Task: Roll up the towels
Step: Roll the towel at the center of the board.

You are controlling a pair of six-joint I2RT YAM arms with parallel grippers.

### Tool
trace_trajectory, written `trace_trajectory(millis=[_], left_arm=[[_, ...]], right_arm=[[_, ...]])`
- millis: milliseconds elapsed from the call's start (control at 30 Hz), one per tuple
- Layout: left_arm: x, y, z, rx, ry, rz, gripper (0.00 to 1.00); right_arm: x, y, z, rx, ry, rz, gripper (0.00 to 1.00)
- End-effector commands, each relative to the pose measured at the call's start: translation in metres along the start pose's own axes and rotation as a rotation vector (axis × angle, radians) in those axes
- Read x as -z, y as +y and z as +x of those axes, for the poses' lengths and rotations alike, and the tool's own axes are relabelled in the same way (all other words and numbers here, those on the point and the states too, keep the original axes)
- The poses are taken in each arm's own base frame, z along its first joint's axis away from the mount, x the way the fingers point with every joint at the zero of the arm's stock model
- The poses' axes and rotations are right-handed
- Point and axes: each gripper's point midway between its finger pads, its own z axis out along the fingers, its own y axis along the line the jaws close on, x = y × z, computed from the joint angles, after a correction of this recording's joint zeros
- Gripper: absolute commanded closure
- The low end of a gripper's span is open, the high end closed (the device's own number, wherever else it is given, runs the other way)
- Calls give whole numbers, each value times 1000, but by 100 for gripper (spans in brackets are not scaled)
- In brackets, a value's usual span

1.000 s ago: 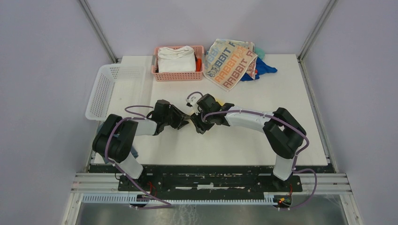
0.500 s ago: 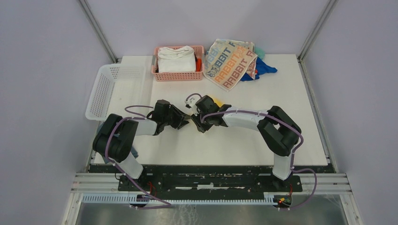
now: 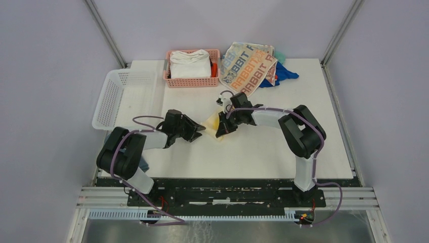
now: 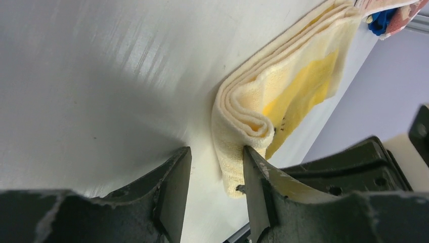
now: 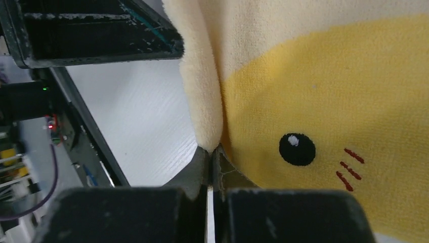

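Left jaws half-open, empty beside the yellow towel [image 4: 283, 86]; right jaws closed at its edge, grip unclear.

Table [image 3: 283, 152]: plain white, finely ribbed up close.
Yellow towel [image 5: 329, 76]: pale cream pile with a large bright-yellow patch. On the patch, a round black eye with a white glint and three short red dashes.
Lettered towel [image 3: 248, 66]: beige, "RABBIT" repeated in orange and grey-blue rows.
Crumpled cloth [image 3: 284, 75] beside it: deep blue.
Small basket [image 3: 192, 82]: pink lattice.
Folded cloth [image 3: 189, 63] inside: white.
Large basket [image 3: 116, 96]: white lattice.
Left gripper [image 4: 215, 162], right gripper [image 5: 208, 152]: black.
Arms [image 3: 268, 117]: black joints, white links.
Cables [image 3: 144, 117]: purple.
Walls [image 3: 50, 76]: pale lilac-grey.
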Motion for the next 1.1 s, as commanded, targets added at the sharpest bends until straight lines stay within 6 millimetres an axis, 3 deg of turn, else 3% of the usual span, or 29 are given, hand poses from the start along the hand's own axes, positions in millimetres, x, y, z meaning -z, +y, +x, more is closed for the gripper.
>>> trace_trajectory(millis=[0, 300, 500, 633, 800, 933, 1067], left_arm=[[5, 43, 10, 38, 21, -158, 48], [-3, 29, 6, 26, 25, -112, 44], [-16, 44, 4, 17, 30, -188, 51], [-18, 63, 4, 27, 22, -255, 60], [-20, 75, 5, 25, 25, -304, 61], [-19, 75, 4, 12, 22, -315, 61], [-17, 74, 2, 3, 13, -319, 61]], right_arm=[[-4, 25, -6, -127, 2, -263, 100], [-15, -8, 12, -316, 48, -242, 100], [-11, -19, 12, -323, 51, -176, 94], [8, -19, 0, -241, 13, -79, 81], [32, -10, -13, -26, -48, 130, 65], [44, 7, -23, 226, -96, 331, 62], [37, 26, -25, 409, -112, 420, 62]])
